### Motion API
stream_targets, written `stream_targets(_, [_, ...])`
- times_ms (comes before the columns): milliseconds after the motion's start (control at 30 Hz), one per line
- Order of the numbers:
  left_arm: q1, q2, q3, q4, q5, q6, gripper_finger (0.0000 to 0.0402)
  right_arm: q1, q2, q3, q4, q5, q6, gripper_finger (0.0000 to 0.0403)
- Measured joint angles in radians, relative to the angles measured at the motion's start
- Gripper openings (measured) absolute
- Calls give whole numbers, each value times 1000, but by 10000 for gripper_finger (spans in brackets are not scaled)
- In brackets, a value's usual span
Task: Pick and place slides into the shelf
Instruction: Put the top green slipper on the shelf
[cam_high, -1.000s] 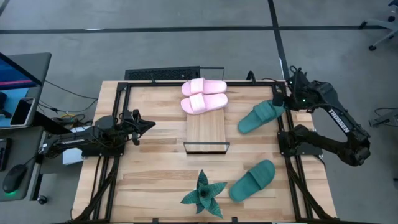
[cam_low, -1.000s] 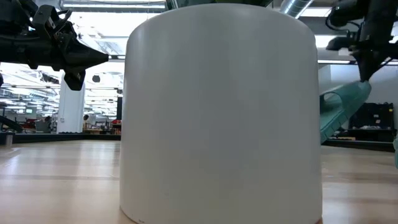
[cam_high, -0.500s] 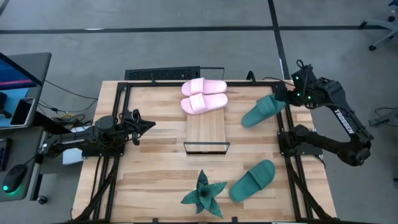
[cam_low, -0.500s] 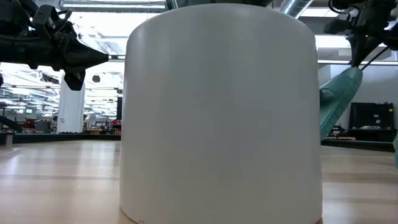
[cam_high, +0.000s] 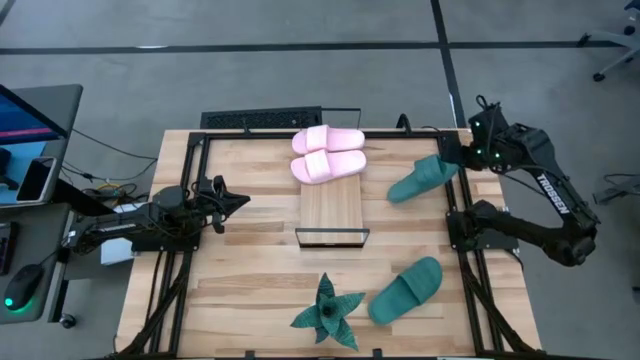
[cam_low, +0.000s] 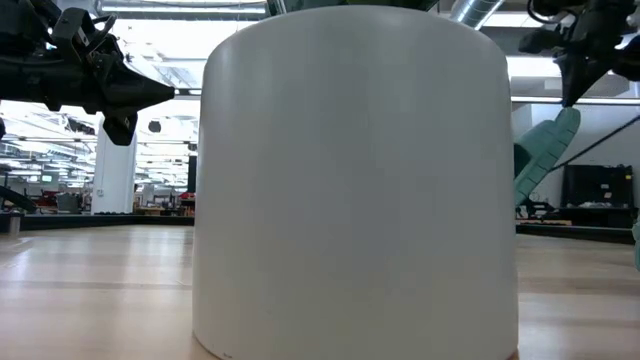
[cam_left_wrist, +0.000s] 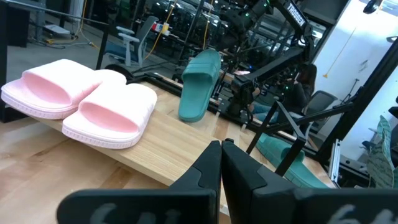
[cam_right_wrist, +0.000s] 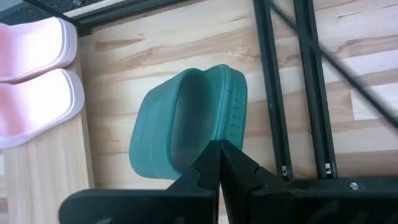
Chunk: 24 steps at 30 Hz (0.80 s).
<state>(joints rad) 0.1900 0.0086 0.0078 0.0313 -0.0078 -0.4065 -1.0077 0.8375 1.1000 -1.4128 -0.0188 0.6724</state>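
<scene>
My right gripper (cam_high: 455, 158) is shut on a teal slide (cam_high: 420, 178) near the table's far right corner; the low view shows that slide (cam_low: 542, 158) hanging steeply under the gripper (cam_low: 572, 92). Two pale pink slides (cam_high: 328, 153) lie side by side on the far end of the slatted wood shelf (cam_high: 332, 210), soles down. The other teal slide (cam_high: 405, 290) lies flat on the table near the right front. My left gripper (cam_high: 238, 198) hovers shut at the table's left side, pointing toward the shelf, touching nothing. My right gripper pinches the teal slide between its two fingers at the toe end's rim (cam_right_wrist: 211, 138), coming from above and pointing down. The slide hangs steeply below the fingers, heel end (cam_left_wrist: 189, 113) lowest; whether that end rests on the table I cannot tell.
A spiky green star-shaped plant (cam_high: 328, 312) stands near the front edge. A big white cylinder (cam_low: 355, 180) fills the middle of the low view. The near half of the shelf (cam_high: 332, 222) is bare slats. Black frame rails (cam_high: 460, 215) run along the table's sides.
My right gripper has risen and drawn slightly toward the table's far right corner, staying shut. The teal slide's toe end came up with it, so the slide has tipped a little steeper.
</scene>
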Motion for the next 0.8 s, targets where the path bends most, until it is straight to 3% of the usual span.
stream_targets(400, [0, 0, 0, 0, 0, 0, 0, 97, 73, 1, -86, 0, -2, 0])
stream_targets(800, [0, 0, 0, 0, 0, 0, 0, 231, 252, -2, -141, -18, -23, 0])
